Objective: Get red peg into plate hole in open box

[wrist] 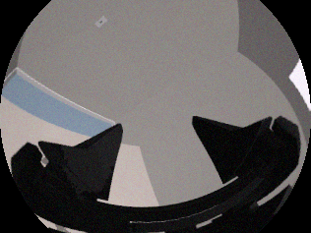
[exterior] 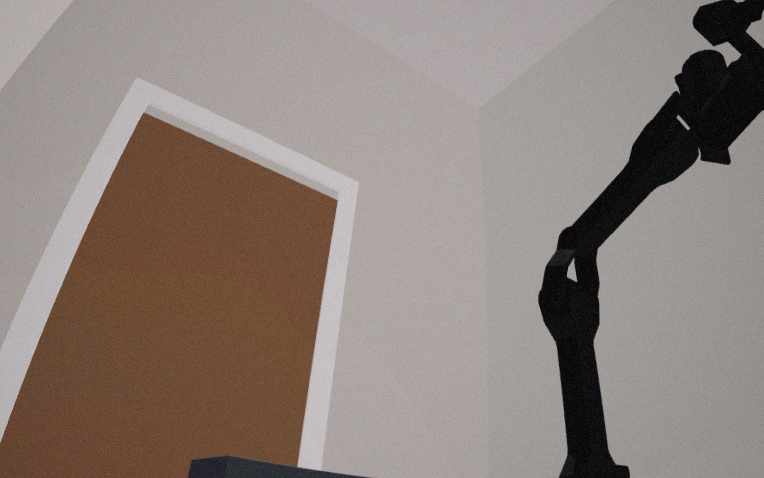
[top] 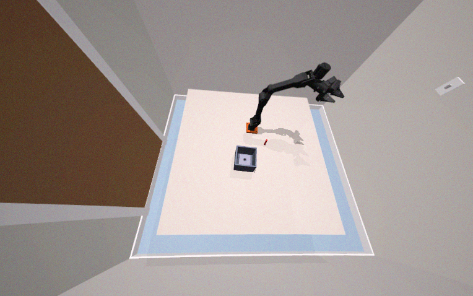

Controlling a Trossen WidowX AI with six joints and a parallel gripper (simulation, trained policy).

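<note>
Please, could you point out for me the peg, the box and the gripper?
peg [top: 265, 142]: top view, its middle
box [top: 245, 168]: top view, outer wall
gripper [wrist: 157, 124]: wrist view, between fingertips

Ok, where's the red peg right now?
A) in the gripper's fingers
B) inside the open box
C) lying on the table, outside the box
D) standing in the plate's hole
C: the red peg lies on the pale tabletop, apart from the box.
</note>
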